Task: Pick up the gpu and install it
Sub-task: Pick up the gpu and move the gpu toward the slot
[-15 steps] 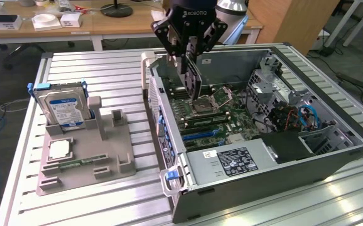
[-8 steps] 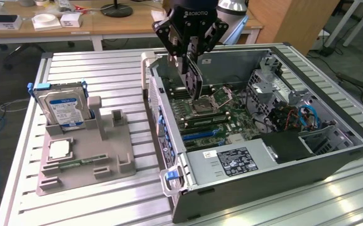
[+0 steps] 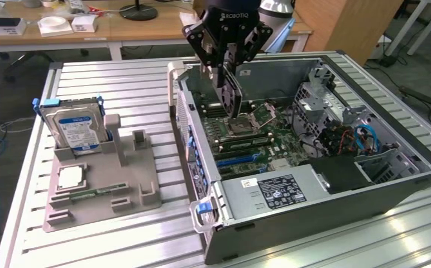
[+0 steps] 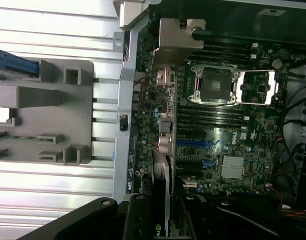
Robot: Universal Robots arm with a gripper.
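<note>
Aluminium table: slatted top, bearing everything below.
Computer case: dark tower lying on its side, open upward, on the exterior view's right half of the table.
Motherboard: green, flat on the case floor, with blue and black slots.
Parts tray: grey moulded holder, beside the case on the exterior view's left.
Gripper: black, over the case interior, its fingers clamped on the gpu's upper edge.
Hard drive: silver with a blue label, upright in the tray's far end.
Gpu: held on edge, upright, above the motherboard close to the CPU socket — whether its lower edge meets the board cannot be told.
Memory stick: slim, green, standing on its long edge in the tray.
</note>
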